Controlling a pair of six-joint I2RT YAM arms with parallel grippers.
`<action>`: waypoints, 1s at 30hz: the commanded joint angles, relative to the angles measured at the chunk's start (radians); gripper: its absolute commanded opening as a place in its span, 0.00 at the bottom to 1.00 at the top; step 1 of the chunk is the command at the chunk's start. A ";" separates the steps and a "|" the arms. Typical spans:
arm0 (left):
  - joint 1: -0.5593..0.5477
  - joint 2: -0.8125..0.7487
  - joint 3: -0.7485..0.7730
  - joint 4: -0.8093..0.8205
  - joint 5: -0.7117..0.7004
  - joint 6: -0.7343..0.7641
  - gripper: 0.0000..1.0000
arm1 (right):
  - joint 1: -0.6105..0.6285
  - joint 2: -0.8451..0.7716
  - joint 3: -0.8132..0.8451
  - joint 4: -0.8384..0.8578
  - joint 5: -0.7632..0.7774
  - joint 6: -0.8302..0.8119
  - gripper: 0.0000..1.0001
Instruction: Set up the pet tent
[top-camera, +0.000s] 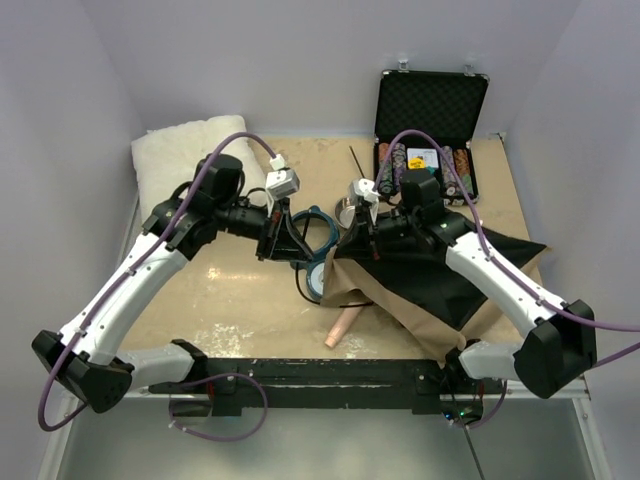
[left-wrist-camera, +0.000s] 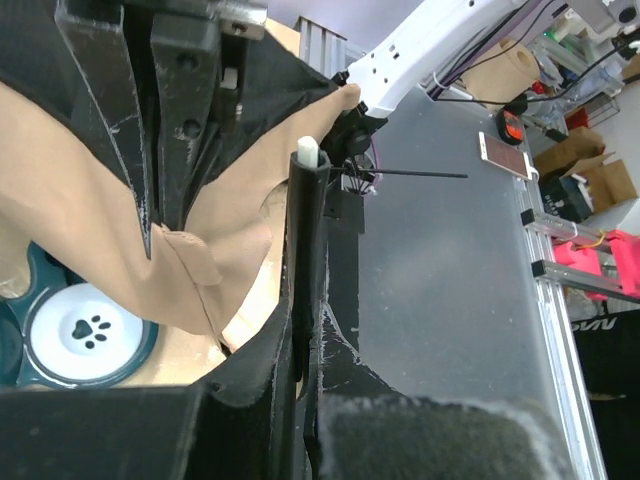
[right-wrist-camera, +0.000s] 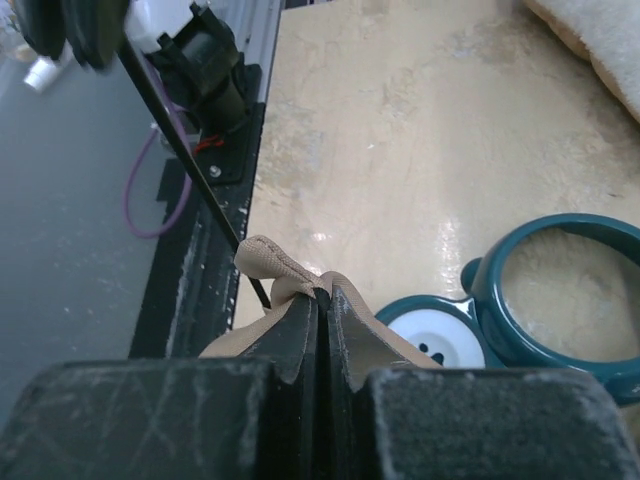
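- Pet tent (top-camera: 430, 290) lies collapsed on the right half of the table (top-camera: 230, 310). It is a crumpled spread of tan fabric and black mesh, reaching from the middle toward the near right corner.
- One tan fold (right-wrist-camera: 265, 262) is lifted at the tent's left edge, near the table's centre.
- The right gripper (right-wrist-camera: 322, 300) is clenched on that fold. In the right wrist view its two black fingers meet with the cloth squeezed between them.
- A thin dark pole (right-wrist-camera: 190, 165) runs from just beside the pinched fold toward the near rail of the table.
- The left gripper (left-wrist-camera: 303, 340) is closed tight around a white-tipped black pole (left-wrist-camera: 308, 200), which stands up between its fingers just beside the hanging tan cloth (left-wrist-camera: 90, 240).
- From above, the left gripper (top-camera: 283, 240) and right gripper (top-camera: 352, 243) sit near each other at the table's middle, both at the tent's left edge.
- A teal pet bowl set (top-camera: 318, 228) lies between and beneath the two grippers. One of its white dishes (left-wrist-camera: 90, 335) bears a paw print, and the tan fabric partly covers it.
- A pale pink tube (top-camera: 340, 328) pokes out from under the tent's near edge.
- A fluffy white pillow (top-camera: 190, 155) lies in the far left corner.
- An open black case of poker chips (top-camera: 430, 130) stands at the far right, right next to the tent's far edge.
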 joint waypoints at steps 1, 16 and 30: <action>-0.006 0.017 -0.105 -0.092 0.016 -0.131 0.00 | 0.010 -0.041 0.025 0.319 -0.057 0.254 0.00; -0.022 0.038 -0.242 -0.141 0.024 -0.031 0.00 | 0.029 -0.090 -0.032 0.798 0.071 0.768 0.00; -0.032 0.058 -0.325 -0.132 0.042 -0.019 0.00 | 0.023 -0.058 0.054 0.917 0.188 0.902 0.00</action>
